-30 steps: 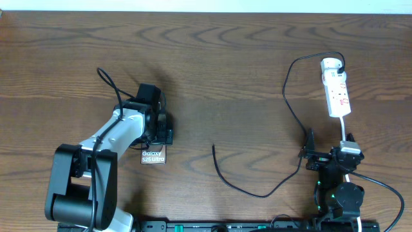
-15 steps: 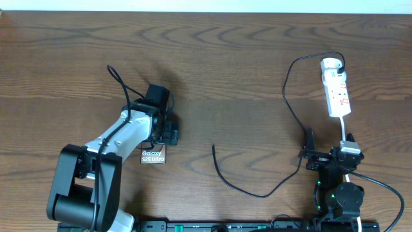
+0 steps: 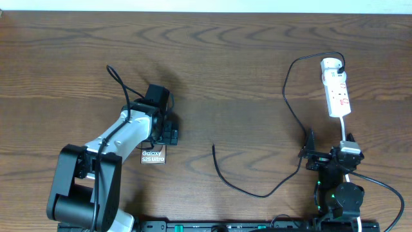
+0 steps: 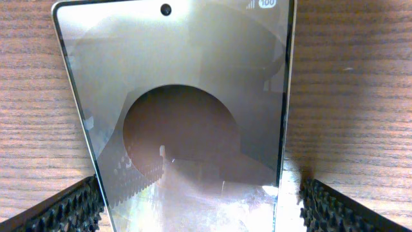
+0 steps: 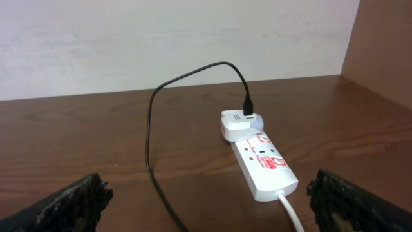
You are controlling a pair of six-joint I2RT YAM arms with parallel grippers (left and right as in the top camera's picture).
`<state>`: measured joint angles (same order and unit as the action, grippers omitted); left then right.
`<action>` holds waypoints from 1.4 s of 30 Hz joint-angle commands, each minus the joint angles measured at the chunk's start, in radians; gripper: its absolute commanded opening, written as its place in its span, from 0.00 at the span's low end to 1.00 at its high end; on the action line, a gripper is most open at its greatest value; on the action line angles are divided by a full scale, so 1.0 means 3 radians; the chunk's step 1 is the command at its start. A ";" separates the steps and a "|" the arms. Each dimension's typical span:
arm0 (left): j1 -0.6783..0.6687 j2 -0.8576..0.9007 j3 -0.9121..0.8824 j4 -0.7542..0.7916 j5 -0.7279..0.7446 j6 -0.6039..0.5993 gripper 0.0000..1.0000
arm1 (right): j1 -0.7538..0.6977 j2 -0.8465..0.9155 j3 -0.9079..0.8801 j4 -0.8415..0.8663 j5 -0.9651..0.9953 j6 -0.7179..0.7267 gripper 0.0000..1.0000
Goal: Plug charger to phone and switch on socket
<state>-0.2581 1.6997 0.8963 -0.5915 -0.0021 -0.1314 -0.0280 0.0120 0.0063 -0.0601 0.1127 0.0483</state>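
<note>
Left gripper (image 3: 164, 132) released, jaws wide, straddling phone (image 3: 153, 155) at near left. Phone is a glossy slab, rigid, likely slippery; pinch long edges. Right gripper (image 3: 320, 156) released, empty, near right. Charger (image 3: 257, 193) limp, light — plug tip loose mid-table; grip just behind tip. Socket (image 3: 338, 93) far right.

The left arm (image 3: 122, 132) has a long white part with black joints and a big round black bottom. A thin black wire (image 3: 120, 82) loops up out of it. The right arm (image 3: 335, 177) is mostly black, with tiny green lights (image 3: 331, 195) glowing on it. The left fingers (image 4: 64, 206) are black, with rows of little pointy bumps. The right fingers (image 5: 67, 201) look the same, black and bumpy.
</note>
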 commanded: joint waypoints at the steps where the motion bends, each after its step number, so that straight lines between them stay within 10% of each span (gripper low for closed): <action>1: -0.0001 0.0151 -0.0139 -0.0078 -0.0010 0.0009 0.96 | -0.0017 -0.0018 -0.0003 -0.0013 0.0029 -0.0003 0.99; 33: 0.0000 0.0151 -0.0141 -0.0083 0.0158 0.0006 0.96 | -0.0017 -0.0018 -0.0003 -0.0013 0.0029 -0.0003 0.99; 42: 0.0003 0.0151 -0.0141 -0.0066 0.0159 -0.0018 0.79 | -0.0017 -0.0018 -0.0003 -0.0013 0.0029 -0.0003 0.99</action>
<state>-0.2569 1.7008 0.8932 -0.6044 0.0463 -0.1345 -0.0280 0.0120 0.0063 -0.0601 0.1127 0.0486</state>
